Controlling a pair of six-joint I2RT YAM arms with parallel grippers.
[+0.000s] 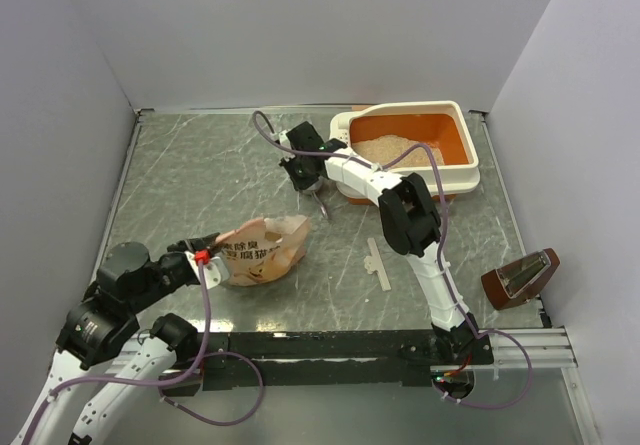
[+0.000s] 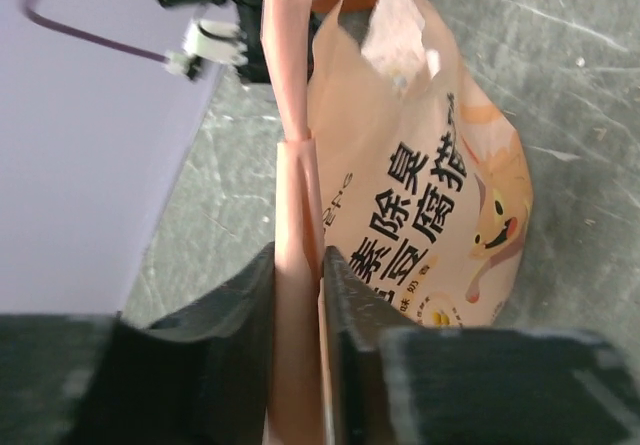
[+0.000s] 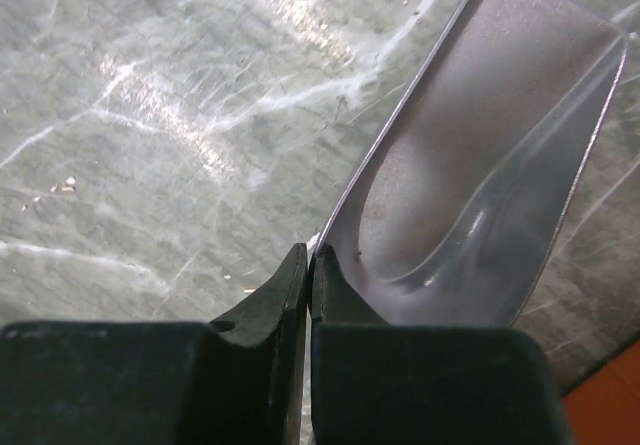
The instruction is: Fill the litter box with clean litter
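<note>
Our left jaws pinch a flap of the bag (image 2: 420, 195), holding it up over the tabletop (image 1: 180, 185) near the left arm. Our right jaws are closed on the edge of the scoop (image 3: 480, 165), just left of the box (image 1: 465, 125) at the tabletop's far right. Pale litter (image 1: 390, 148) lies heaped in the box's orange basin.

Scoop (image 3: 480, 165): smooth grey metal with a dull sheen. Bag (image 2: 420, 195): matt, creased paper. Box (image 1: 400, 109): glossy plastic. Litter (image 1: 385, 148) in the box: fine, grainy. Table (image 1: 200, 195): shiny, veined stone look.
</note>
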